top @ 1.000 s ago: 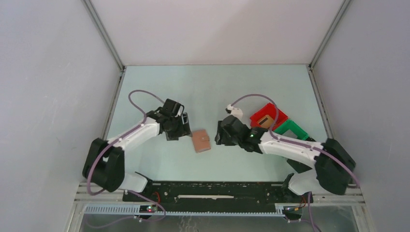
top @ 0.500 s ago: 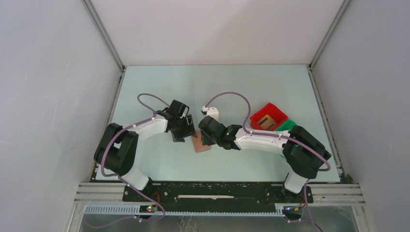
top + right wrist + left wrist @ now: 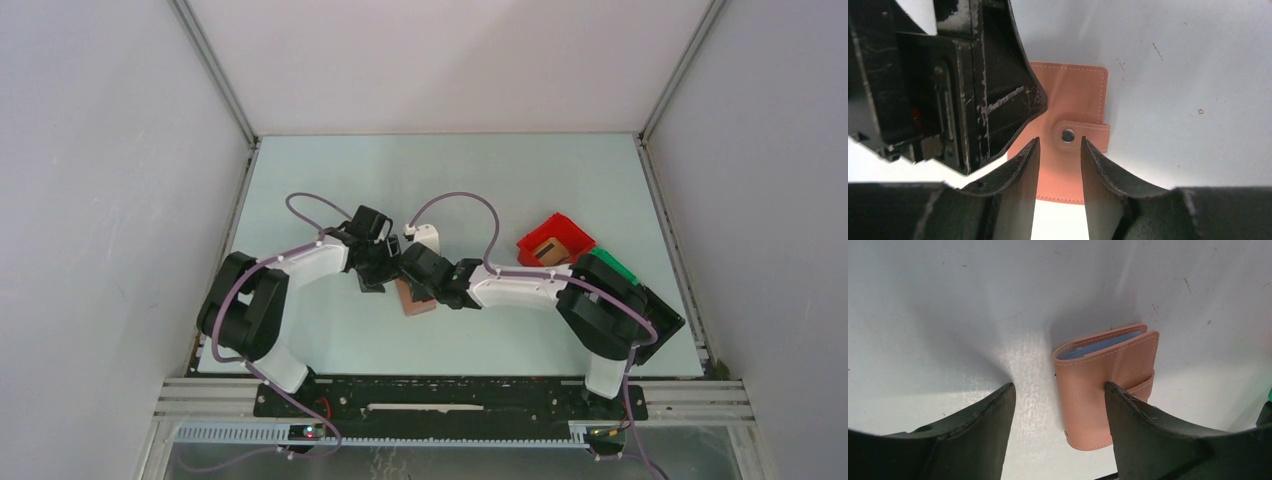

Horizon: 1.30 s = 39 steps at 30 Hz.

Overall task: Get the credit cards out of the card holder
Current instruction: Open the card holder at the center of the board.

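Note:
The card holder [image 3: 421, 303] lies closed and flat on the table, tan-pink, with its snap tab [image 3: 1081, 136] fastened. A blue-grey inner edge shows at its open side in the left wrist view [image 3: 1100, 385]. My left gripper [image 3: 384, 276] is open and low over the holder's left edge, with one fingertip [image 3: 1115, 395] over the holder and the other over bare table. My right gripper [image 3: 414, 280] is open with a narrow gap and hovers over the holder [image 3: 1073, 90], its fingertips either side of the snap tab. No cards show.
A red bin [image 3: 553, 243] with a brown item inside and a green bin [image 3: 606, 267] stand at the right. The two grippers are very close together; the left gripper's body [image 3: 963, 85] fills the left of the right wrist view. Walls enclose the table.
My right arm has swung left from beside the bins until its gripper is over the card holder. My left gripper has shifted slightly right toward the holder. The holder has not moved.

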Tool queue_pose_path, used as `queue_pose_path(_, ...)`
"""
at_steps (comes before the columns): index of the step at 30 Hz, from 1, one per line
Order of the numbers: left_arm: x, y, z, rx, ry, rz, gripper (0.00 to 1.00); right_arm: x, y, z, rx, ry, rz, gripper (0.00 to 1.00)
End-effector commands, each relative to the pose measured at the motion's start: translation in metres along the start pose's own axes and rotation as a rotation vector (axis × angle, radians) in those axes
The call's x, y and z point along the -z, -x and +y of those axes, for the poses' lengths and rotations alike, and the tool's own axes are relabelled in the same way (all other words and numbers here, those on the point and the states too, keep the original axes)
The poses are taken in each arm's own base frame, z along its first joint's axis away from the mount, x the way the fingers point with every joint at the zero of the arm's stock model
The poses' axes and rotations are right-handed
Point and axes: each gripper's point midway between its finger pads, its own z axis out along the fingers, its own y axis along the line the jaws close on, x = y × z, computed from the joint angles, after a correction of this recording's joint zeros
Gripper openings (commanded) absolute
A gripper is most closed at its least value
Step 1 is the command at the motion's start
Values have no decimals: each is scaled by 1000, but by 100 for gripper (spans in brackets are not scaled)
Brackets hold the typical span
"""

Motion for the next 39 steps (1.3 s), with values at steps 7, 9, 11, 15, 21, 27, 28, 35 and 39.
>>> queue_pose_path(7, -14, -12, 25, -47, 138, 43, 72, -15, 5, -17, 73, -127, -47, 43)
queue_pose_path(9, -15, -13, 27, -52, 144, 48, 72, -17, 4, -18, 76, -126, -43, 38)
queue_pose_path(11, -17, -15, 28, -55, 150, 56, 72, -19, 2, -16, 47, -100, -22, 24)
queue_pose_path(15, -17, -17, 28, -50, 148, 57, 72, -15, 6, -14, -22, -59, -19, 0)
queue_pose_path(21, -15, -15, 28, -71, 152, 52, 72, 13, 25, -18, -139, -6, -74, 0)
queue_pose_path(27, -19, -23, 24, -120, 161, 69, 72, 31, 23, -38, -290, 46, -79, 0)
queue_pose_path(28, -20, -25, 24, -127, 165, 74, 72, 32, 20, -42, -306, 49, -74, 0)
queue_pose_path(35, -20, -28, 20, -129, 159, 83, 72, 37, 21, -25, -157, 97, -98, 32)
queue_pose_path(39, -18, -31, 23, -80, 161, 84, 72, 26, 22, -14, -49, 60, -95, 34)
